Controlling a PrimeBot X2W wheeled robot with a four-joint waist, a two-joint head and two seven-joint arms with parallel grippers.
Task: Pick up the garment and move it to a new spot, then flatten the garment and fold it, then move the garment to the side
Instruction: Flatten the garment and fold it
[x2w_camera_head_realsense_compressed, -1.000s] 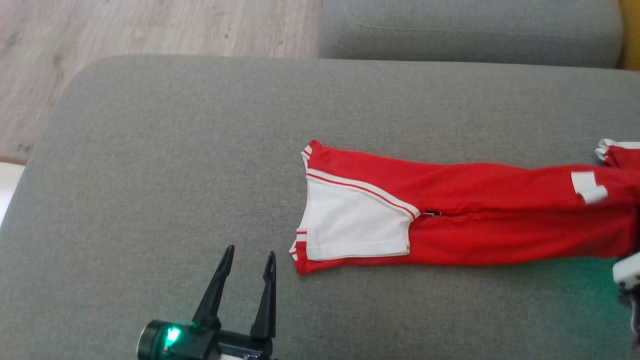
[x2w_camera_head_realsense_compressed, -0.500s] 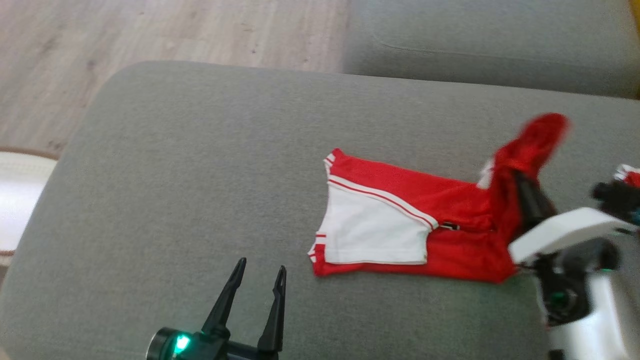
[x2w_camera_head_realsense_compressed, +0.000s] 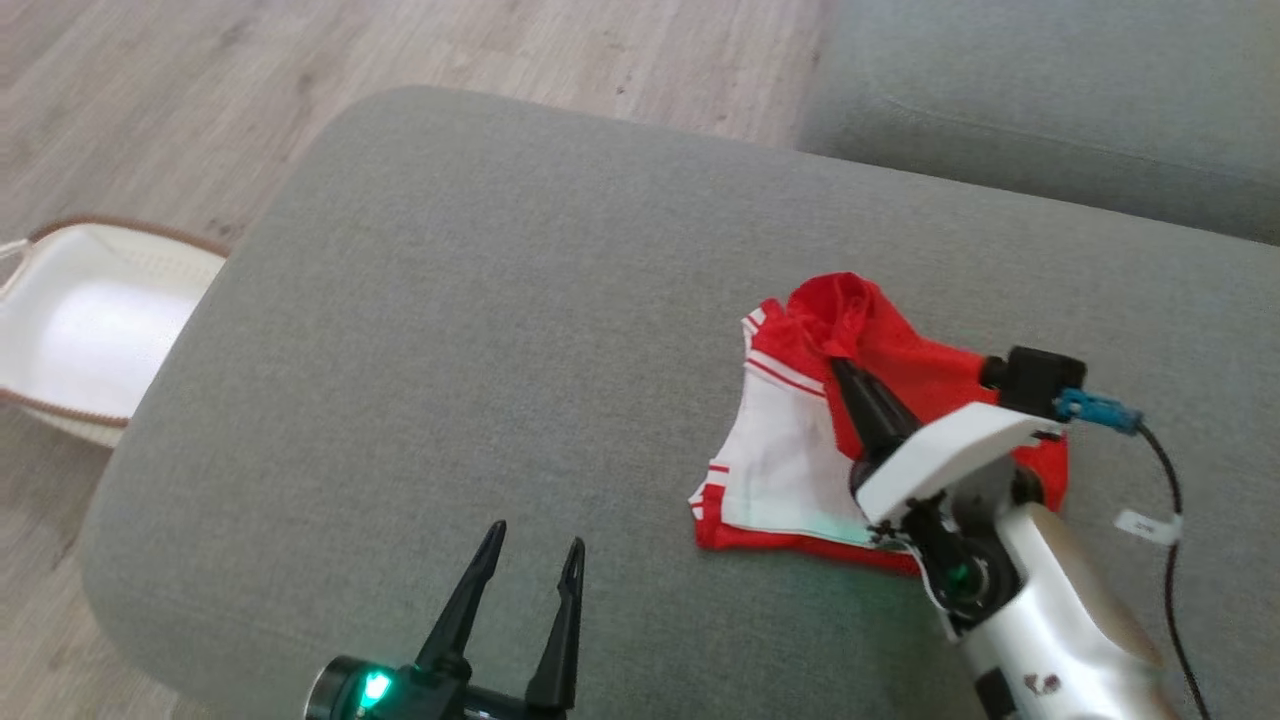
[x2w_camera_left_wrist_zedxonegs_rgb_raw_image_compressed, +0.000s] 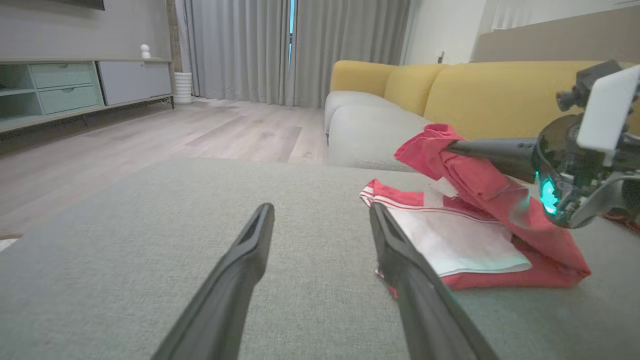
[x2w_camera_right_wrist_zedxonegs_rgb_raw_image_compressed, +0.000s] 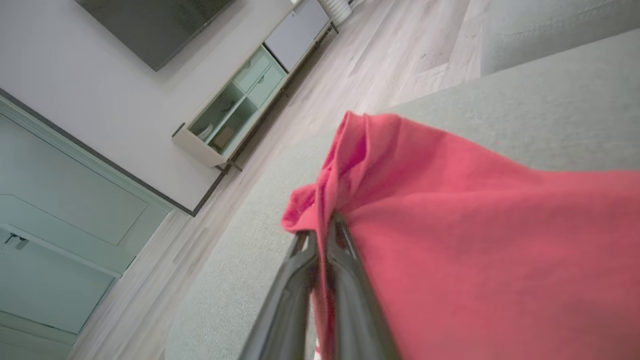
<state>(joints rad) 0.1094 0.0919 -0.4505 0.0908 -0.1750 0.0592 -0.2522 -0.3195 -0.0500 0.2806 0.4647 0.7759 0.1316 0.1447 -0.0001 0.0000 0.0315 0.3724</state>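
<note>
A red garment (x2w_camera_head_realsense_compressed: 905, 355) with a white panel and white stripes lies on the grey sofa cushion (x2w_camera_head_realsense_compressed: 520, 300), its right part folded back over the left. My right gripper (x2w_camera_head_realsense_compressed: 838, 366) is shut on a bunch of the red cloth and holds it raised above the collar end; the pinch shows up close in the right wrist view (x2w_camera_right_wrist_zedxonegs_rgb_raw_image_compressed: 325, 225) and from the side in the left wrist view (x2w_camera_left_wrist_zedxonegs_rgb_raw_image_compressed: 447, 146). The left gripper (x2w_camera_head_realsense_compressed: 533, 545) stands open just above the cushion, left of the garment's lower corner (x2w_camera_left_wrist_zedxonegs_rgb_raw_image_compressed: 385, 274), with nothing between its fingers.
A second grey cushion (x2w_camera_head_realsense_compressed: 1050, 90) lies behind. Wooden floor (x2w_camera_head_realsense_compressed: 400, 50) and a white basket with a brown rim (x2w_camera_head_realsense_compressed: 70, 320) are to the left of the cushion. A yellow sofa back (x2w_camera_left_wrist_zedxonegs_rgb_raw_image_compressed: 480, 90) stands beyond it, and a black cable (x2w_camera_head_realsense_compressed: 1170, 520) trails from the right wrist.
The right gripper has carried the garment's far end leftward, up and over the rest, so the garment now lies doubled. The head camera has shifted left. The left gripper stays open in place.
</note>
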